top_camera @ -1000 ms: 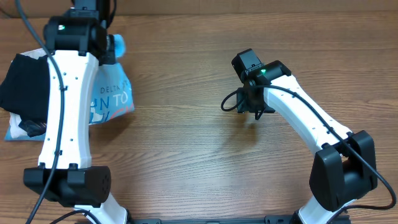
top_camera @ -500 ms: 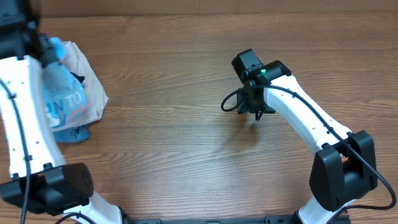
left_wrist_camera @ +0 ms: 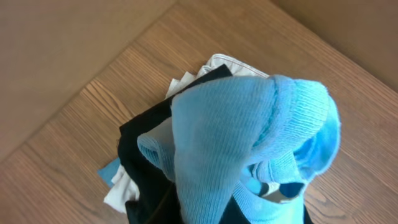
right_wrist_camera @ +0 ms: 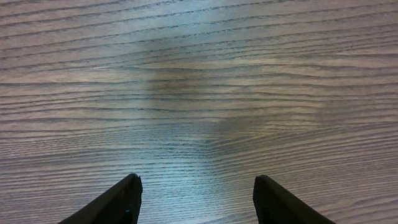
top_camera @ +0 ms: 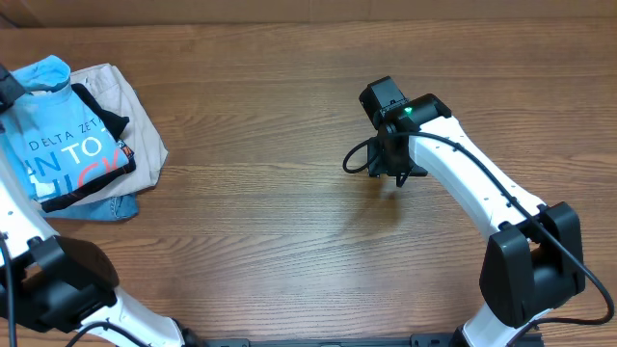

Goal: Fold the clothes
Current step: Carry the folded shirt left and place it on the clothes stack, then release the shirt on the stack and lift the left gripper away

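At the table's (top_camera: 270,241) left edge, the left arm (top_camera: 14,217) rises from its base in the near corner and runs along the edge toward the far corner, where the left gripper (top_camera: 8,87) is almost out of the overhead view. Its fingers are buried under blue cloth in the wrist view, clamped shut on the bunched collar of the T-shirt (top_camera: 58,154). The right arm (top_camera: 463,183) reaches from the near right corner toward the middle of the table. The right gripper (right_wrist_camera: 196,186) points down at bare wood with its fingers (right_wrist_camera: 127,199) partly spread and nothing between them. The sky-blue T-shirt is at the far left, its long axis running from the raised collar at the far end to the hem at the near end. It lies over a black garment (top_camera: 101,120) and a beige garment (top_camera: 135,116). The chest print faces up and tilts slightly, reading "DELTA ZET" in small letters and "N TO" in large white ones, with orange-red letters below that are too cut off to read.
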Robot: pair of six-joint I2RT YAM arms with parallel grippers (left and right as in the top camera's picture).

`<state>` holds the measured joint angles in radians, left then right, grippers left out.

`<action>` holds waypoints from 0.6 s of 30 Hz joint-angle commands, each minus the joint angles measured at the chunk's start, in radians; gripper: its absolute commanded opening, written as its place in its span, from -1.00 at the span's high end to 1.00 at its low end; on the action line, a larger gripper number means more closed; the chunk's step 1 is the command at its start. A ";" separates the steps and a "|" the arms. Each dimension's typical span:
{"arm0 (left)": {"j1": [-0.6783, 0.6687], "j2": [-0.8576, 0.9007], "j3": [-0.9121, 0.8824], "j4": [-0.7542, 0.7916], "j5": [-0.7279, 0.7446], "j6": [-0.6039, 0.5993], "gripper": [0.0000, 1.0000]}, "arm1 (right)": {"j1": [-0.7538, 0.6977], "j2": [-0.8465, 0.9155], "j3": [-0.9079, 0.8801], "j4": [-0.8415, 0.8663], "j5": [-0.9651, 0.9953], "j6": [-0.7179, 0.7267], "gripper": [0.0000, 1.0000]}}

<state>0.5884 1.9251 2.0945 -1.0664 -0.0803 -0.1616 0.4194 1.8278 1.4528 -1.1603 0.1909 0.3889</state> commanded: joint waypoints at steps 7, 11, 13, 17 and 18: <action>0.042 0.141 0.019 0.061 0.074 -0.027 0.92 | -0.002 -0.008 0.008 -0.001 0.009 0.004 -0.22; 0.042 0.182 0.019 0.090 0.074 -0.026 0.92 | -0.002 -0.008 0.008 -0.001 0.009 0.005 -0.22; 0.042 0.200 0.019 0.105 0.071 -0.026 0.91 | -0.002 -0.008 0.008 -0.001 0.009 0.005 -0.22; 0.042 0.223 0.019 0.121 0.049 -0.025 0.37 | -0.002 -0.008 0.008 0.002 0.009 0.005 -0.23; 0.042 0.227 0.019 0.121 0.040 -0.021 0.14 | -0.002 -0.008 0.008 0.002 0.009 0.005 -0.22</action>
<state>0.6243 2.1334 2.0945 -0.9527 -0.0273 -0.1772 0.4194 1.8278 1.4528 -1.1629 0.1909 0.3882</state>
